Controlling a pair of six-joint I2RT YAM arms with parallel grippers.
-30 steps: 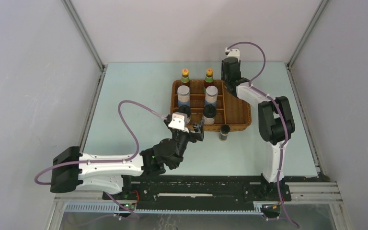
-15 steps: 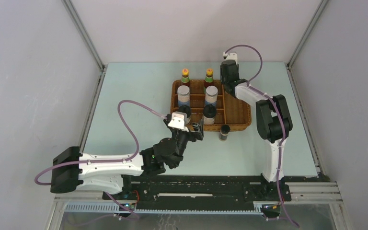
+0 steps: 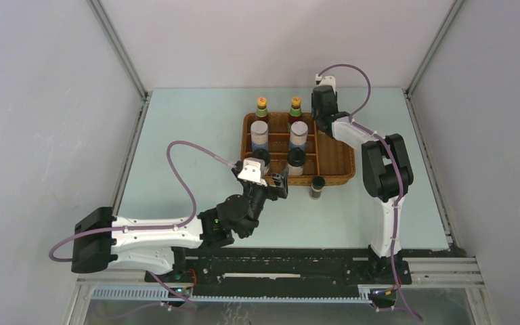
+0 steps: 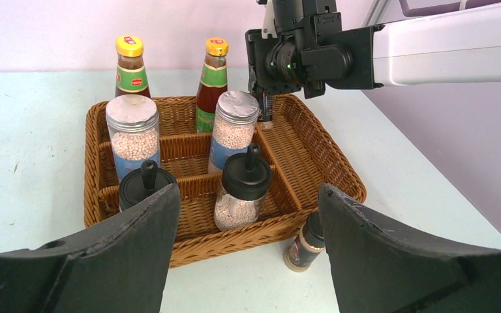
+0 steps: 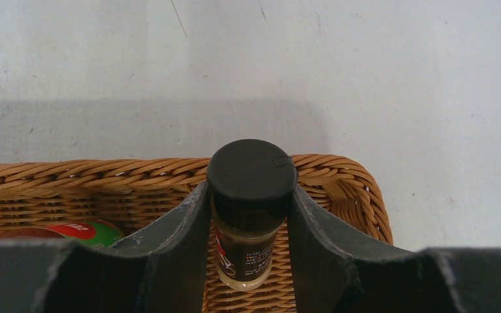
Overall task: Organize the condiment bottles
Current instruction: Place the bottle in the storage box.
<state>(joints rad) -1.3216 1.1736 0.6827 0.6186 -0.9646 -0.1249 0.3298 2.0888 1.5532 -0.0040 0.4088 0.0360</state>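
Right pincer point(image 5: 250, 218) clamps upright tiny dark bottle point(image 5: 251, 175).

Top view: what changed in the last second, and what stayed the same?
The right arm moved down a little, its gripper shut on a small dark bottle at the far right corner of the tray. Nothing was visibly taken or released. The left gripper, open, the six bottles in the tray and the other small bottle beside it did not move.
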